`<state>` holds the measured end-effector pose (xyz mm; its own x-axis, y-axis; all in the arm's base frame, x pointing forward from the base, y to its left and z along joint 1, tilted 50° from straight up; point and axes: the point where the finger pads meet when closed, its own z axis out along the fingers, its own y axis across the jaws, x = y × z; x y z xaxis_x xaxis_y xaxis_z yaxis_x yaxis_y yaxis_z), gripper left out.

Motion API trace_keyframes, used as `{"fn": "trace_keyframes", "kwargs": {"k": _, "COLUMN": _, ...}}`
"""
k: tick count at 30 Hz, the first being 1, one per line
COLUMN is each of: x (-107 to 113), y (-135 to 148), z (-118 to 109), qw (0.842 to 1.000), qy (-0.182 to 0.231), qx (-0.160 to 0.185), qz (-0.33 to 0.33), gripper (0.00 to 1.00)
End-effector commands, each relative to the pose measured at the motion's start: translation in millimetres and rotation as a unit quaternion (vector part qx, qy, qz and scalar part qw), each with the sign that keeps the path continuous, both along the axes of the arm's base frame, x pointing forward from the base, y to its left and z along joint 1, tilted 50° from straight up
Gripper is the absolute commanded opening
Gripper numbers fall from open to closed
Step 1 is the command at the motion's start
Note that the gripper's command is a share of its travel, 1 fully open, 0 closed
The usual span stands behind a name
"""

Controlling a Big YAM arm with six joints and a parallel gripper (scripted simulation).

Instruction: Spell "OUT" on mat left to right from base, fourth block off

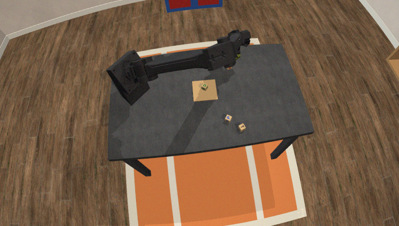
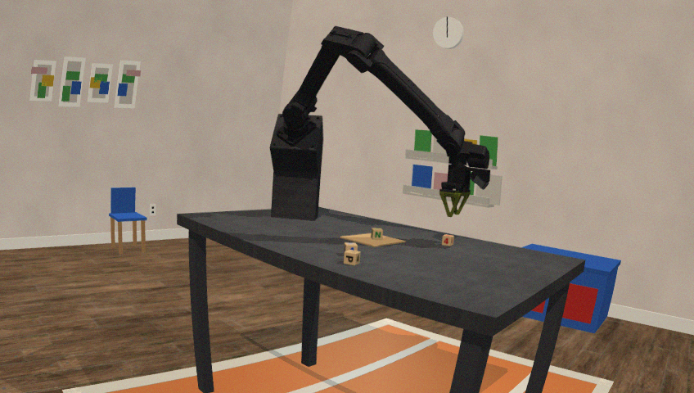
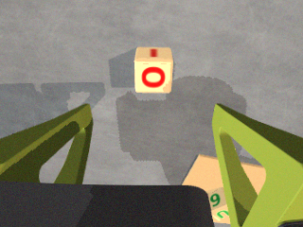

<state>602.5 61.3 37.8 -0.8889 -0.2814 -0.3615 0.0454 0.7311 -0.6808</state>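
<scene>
While the arm [image 2: 403,92] arches over the table [image 2: 487,286], elbow up high, gripper [image 2: 454,206] hanging mid-right, fingers spread and holding nothing, O block [image 3: 153,71] sitting below it.

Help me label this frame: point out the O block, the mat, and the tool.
O block [image 3: 151,76]: wrist view, on the face with the red O.
mat [image 1: 209,94]: top view, on a bare part near its lower right.
tool [image 2: 453,212]: exterior view, midway between the open green fingertips, above the table.

Lying apart: O block [image 3: 153,71] off the mat [image 1: 204,90]; U block [image 1: 204,86] on it; P block [image 1: 228,118] beside T block [image 1: 242,127].
</scene>
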Motion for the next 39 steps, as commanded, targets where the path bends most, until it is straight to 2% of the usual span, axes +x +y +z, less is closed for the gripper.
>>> {"fn": "trace_keyframes", "kwargs": {"k": 1, "x": 1.6, "y": 0.5, "z": -1.2, "qw": 1.0, "qy": -0.001, "qx": 0.002, "qz": -0.006, "gripper": 0.73}}
{"fn": "trace_keyframes", "kwargs": {"k": 7, "x": 1.6, "y": 0.1, "z": -1.2, "qw": 1.0, "qy": -0.008, "qx": 0.007, "qz": -0.013, "gripper": 0.73}}
{"fn": "trace_keyframes", "kwargs": {"k": 12, "x": 1.3, "y": -2.7, "z": -1.4, "qw": 0.994, "qy": -0.064, "qx": 0.048, "qz": -0.073, "gripper": 0.73}}
{"fn": "trace_keyframes", "kwargs": {"k": 15, "x": 2.1, "y": -5.4, "z": -0.5, "qw": 0.978, "qy": -0.127, "qx": 0.093, "qz": -0.138, "gripper": 0.73}}
{"fn": "trace_keyframes", "kwargs": {"k": 18, "x": 7.9, "y": -5.4, "z": 5.6, "qw": 0.962, "qy": -0.172, "qx": 0.123, "qz": -0.174, "gripper": 0.73}}
{"fn": "trace_keyframes", "kwargs": {"k": 22, "x": 6.8, "y": -3.6, "z": 5.7, "qw": 0.935, "qy": -0.224, "qx": 0.162, "qz": -0.222, "gripper": 0.73}}
{"fn": "trace_keyframes", "kwargs": {"k": 24, "x": 6.8, "y": -3.6, "z": 5.7, "qw": 0.935, "qy": -0.224, "qx": 0.162, "qz": -0.222, "gripper": 0.73}}
{"fn": "trace_keyframes", "kwargs": {"k": 25, "x": 8.5, "y": -2.3, "z": 7.6, "qw": 0.914, "qy": -0.257, "qx": 0.186, "qz": -0.252, "gripper": 0.73}}
{"fn": "trace_keyframes", "kwargs": {"k": 31, "x": 8.8, "y": -6.1, "z": 8.3, "qw": 0.856, "qy": -0.327, "qx": 0.239, "qz": -0.32, "gripper": 0.73}}
{"fn": "trace_keyframes", "kwargs": {"k": 39, "x": 8.7, "y": -4.4, "z": 8.4, "qw": 0.76, "qy": -0.408, "qx": 0.3, "qz": -0.407, "gripper": 0.73}}
